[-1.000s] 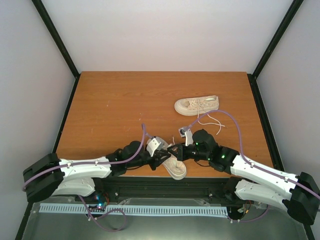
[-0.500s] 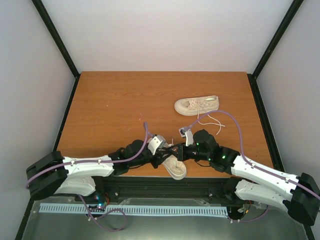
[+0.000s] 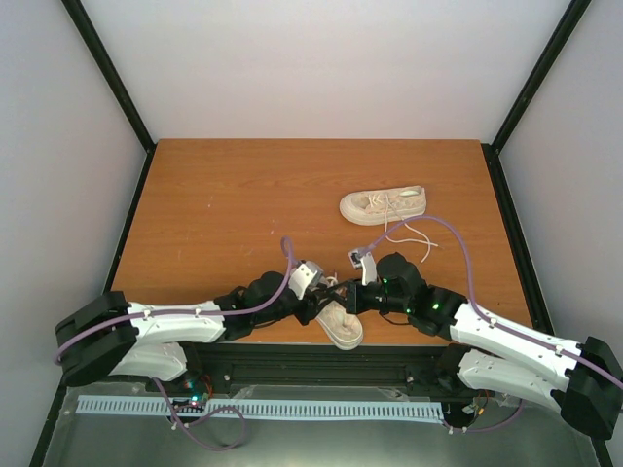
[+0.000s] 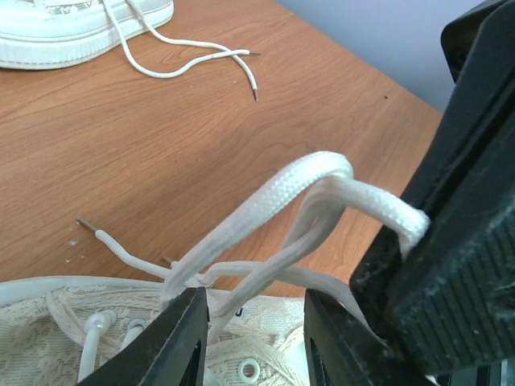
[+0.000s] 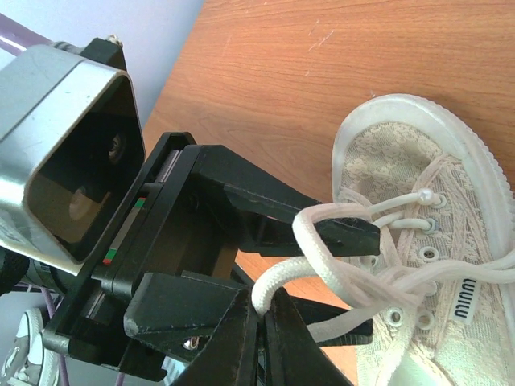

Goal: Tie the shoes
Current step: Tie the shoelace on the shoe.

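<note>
From above, the near shoe (image 3: 343,329) lies at the front edge of the bench (image 3: 214,204), toe away from the edge. The left hand (image 3: 326,295) and the right hand (image 3: 348,297) meet just over its laced end. The far shoe (image 3: 383,204) stands on its sole well behind the near shoe and a little to the right, and its loose laces (image 3: 409,238) trail back toward it. From this height I cannot tell how the jaws stand.

The left wrist view shows that. A lace loop (image 4: 322,170) rises from the near shoe's eyelets and runs into the black body of the right hand. The left fingers (image 4: 173,346) stand narrowly apart, with the loop's strands passing free through the gap and nothing clamped. The far shoe shows beyond the near shoe, at the top of this view.

The right wrist view shows the other side. The right fingers (image 5: 237,346) are pressed together on the bend of the lace loop, just off the near shoe's inner side. The left hand's two jaws reach in above and below the loop without pinching it, with the left wrist camera (image 5: 72,161) behind them.

Compared with a second ago, the left arm has slid in closer to the near shoe. Both shoes lie where they were.
</note>
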